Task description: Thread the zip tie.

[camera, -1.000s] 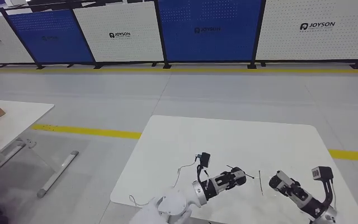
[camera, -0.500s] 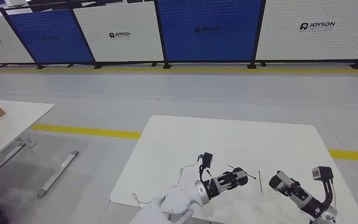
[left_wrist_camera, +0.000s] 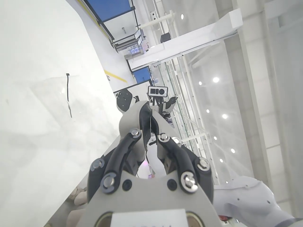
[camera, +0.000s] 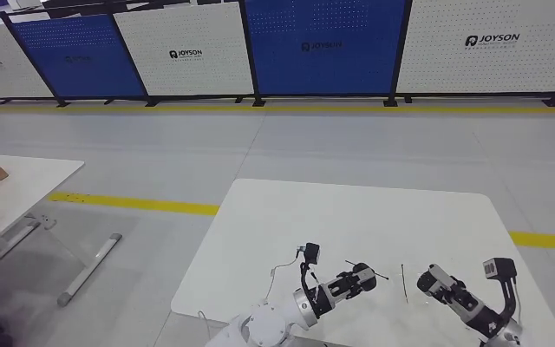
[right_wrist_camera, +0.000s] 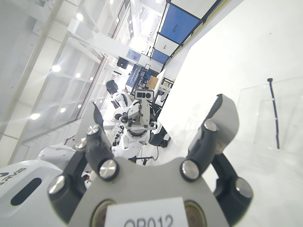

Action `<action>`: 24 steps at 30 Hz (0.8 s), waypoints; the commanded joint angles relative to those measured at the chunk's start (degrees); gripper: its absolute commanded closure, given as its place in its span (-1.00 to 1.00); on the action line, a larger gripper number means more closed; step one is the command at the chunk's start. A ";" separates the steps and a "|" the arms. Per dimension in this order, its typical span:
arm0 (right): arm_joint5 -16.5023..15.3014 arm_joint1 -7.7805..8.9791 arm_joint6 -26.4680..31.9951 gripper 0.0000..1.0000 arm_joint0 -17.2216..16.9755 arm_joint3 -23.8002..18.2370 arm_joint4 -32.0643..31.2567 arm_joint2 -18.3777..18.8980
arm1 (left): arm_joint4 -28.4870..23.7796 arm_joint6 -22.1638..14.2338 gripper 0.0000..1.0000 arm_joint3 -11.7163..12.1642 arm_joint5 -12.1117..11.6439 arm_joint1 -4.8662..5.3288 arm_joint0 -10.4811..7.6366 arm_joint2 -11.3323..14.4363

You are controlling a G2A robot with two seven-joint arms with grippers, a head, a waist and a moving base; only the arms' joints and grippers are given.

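Left claw (left_wrist_camera: 149, 111) pinches a zip tie (left_wrist_camera: 150, 125); second zip tie (left_wrist_camera: 68, 93) lies on table (left_wrist_camera: 35, 48).

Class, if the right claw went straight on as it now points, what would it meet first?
Probably the left claw, shut on a zip tie and facing it. The other zip tie lies on the table between them, seemingly below that line.

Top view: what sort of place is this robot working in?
Likely an industrial hall or robot test floor: pegboard partition panels, a yellow floor line, a white work table.
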 commanded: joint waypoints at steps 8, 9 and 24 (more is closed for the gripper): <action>0.00 0.00 0.00 -1.00 0.00 0.00 0.00 0.00 | -0.06 -0.07 1.00 0.01 0.02 0.00 -0.02 0.00; 0.00 0.00 0.00 -1.00 0.00 0.00 0.00 0.00 | -0.06 -0.07 1.00 0.01 0.02 0.00 -0.02 0.00; 0.49 0.38 -0.26 -1.00 0.02 -3.27 -8.56 0.98 | -0.06 -0.07 1.00 0.01 0.02 0.00 -0.02 0.00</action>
